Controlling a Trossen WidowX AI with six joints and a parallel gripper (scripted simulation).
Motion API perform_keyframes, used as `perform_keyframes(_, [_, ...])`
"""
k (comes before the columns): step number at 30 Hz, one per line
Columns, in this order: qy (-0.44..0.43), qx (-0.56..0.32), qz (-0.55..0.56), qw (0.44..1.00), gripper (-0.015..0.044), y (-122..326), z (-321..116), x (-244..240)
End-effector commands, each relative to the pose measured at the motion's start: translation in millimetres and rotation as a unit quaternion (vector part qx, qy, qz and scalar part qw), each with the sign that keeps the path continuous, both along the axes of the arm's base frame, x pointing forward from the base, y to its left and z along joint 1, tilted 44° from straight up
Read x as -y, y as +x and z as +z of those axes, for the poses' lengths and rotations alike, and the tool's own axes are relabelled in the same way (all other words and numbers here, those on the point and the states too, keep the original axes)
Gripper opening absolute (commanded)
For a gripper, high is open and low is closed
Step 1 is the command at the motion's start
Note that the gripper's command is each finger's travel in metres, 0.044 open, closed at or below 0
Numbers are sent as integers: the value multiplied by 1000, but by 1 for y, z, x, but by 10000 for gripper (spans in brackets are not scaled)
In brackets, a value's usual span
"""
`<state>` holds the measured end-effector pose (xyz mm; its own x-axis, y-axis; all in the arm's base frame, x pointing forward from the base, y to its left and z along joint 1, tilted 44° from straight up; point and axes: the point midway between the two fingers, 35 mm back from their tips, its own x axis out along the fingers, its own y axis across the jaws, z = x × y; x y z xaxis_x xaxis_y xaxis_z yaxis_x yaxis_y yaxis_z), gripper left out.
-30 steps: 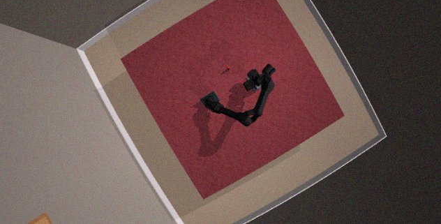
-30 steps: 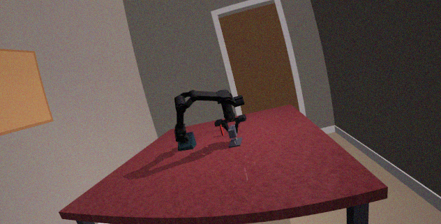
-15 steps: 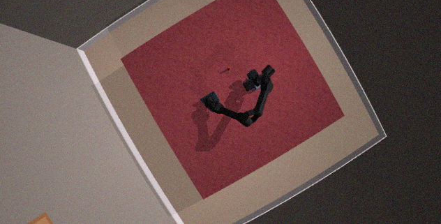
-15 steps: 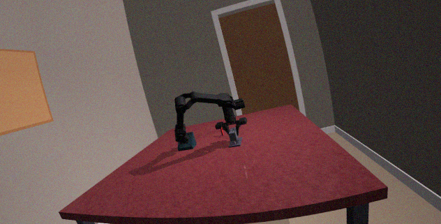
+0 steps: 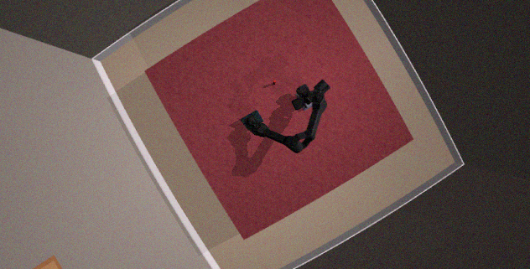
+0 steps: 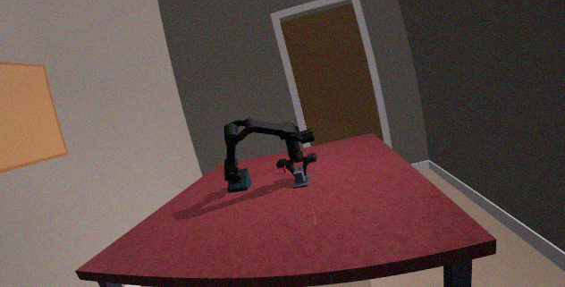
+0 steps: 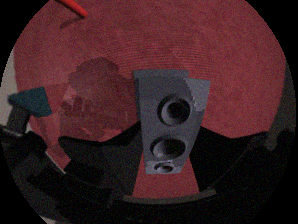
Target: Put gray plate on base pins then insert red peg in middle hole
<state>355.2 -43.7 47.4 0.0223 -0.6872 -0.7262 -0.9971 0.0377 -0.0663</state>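
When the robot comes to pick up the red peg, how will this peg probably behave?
The red peg looks straight, so it is probably stiff and should not bend when gripped. It is thin, so I would guess it is light. It seems to stand upright on a narrow foot, so a sideways push might tip it over.

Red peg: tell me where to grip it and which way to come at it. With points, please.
Grip the red peg (image 5: 274, 82) (image 6: 285, 169) (image 7: 74, 7) around its upper shaft, coming from above with the fingers on opposite sides. It looks slim and upright, throwing a thin shadow on the red table top (image 5: 356, 117) (image 6: 250, 241) (image 7: 240, 75), so a top grasp should leave its lower end free for the hole.
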Motion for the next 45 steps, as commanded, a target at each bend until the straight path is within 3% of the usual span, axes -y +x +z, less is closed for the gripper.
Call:
perform_keyframes(1, [0,0,-1,1000,0,0,0,0])
perform_keyframes(3, [0,0,-1,1000,0,0,0,0])
perform_keyframes(20, [0,0,-1,1000,440,0,0,0])
perform_keyframes(25, [1,0,0,1000,440,2,6,-7])
perform_keyframes(33, [-1,-5,1,1000,440,-1,81,-78])
perform_keyframes(45, [1,13,-18,1000,440,4,80,-83])
